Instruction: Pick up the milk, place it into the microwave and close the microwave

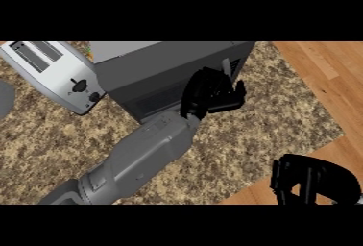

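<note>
Microwave [163, 72]: you see a dark grey box at the back of the granite counter [64, 139]; its door appears shut against the body.
Milk: you cannot find it anywhere in the head view, so its look and place cannot be told.
Left hand [211, 92]: fingers curled, pressed against the microwave's front right edge; whether they hold anything cannot be told.
Right hand [312, 185]: lower right over the wood floor [319, 62]; cut by the frame edge, finger state cannot be told.
Toaster [53, 72]: silver, two slots, just left of the microwave, partly cropped at the top.
Grey object [4, 98]: cut off at the left edge, unidentifiable.
</note>
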Controlling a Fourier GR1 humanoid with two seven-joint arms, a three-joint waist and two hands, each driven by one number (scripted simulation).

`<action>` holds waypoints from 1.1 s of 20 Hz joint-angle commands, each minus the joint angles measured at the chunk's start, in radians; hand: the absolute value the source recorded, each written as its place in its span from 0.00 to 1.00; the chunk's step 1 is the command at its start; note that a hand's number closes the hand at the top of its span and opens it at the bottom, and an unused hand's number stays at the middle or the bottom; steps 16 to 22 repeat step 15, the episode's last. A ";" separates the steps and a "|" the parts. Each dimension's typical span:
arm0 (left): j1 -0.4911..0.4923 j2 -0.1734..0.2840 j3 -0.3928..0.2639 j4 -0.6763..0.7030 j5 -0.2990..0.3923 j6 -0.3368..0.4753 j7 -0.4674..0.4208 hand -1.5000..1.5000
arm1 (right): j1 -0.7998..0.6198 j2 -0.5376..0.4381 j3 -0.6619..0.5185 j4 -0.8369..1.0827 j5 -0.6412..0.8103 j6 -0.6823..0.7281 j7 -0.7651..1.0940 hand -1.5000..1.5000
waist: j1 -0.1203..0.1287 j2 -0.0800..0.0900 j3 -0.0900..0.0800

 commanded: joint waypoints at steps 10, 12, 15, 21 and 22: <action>0.112 0.027 0.052 0.156 0.120 -0.193 -0.062 1.00 | 0.132 0.062 0.079 -0.147 0.059 -0.107 0.016 1.00 | 0.083 -0.006 -0.007; 0.108 0.027 0.046 0.167 0.127 -0.213 -0.068 1.00 | 0.153 0.066 0.097 -0.168 0.077 -0.120 0.021 1.00 | 0.080 -0.006 -0.006; 0.108 0.027 0.042 0.181 0.140 -0.253 -0.081 1.00 | 0.177 0.084 0.120 -0.201 0.100 -0.149 0.029 1.00 | 0.096 -0.010 -0.006; 0.108 0.027 0.042 0.181 0.140 -0.253 -0.081 1.00 | 0.177 0.084 0.120 -0.201 0.100 -0.149 0.029 1.00 | 0.096 -0.010 -0.006; 0.108 0.027 0.042 0.181 0.140 -0.253 -0.081 1.00 | 0.177 0.084 0.120 -0.201 0.100 -0.149 0.029 1.00 | 0.096 -0.010 -0.006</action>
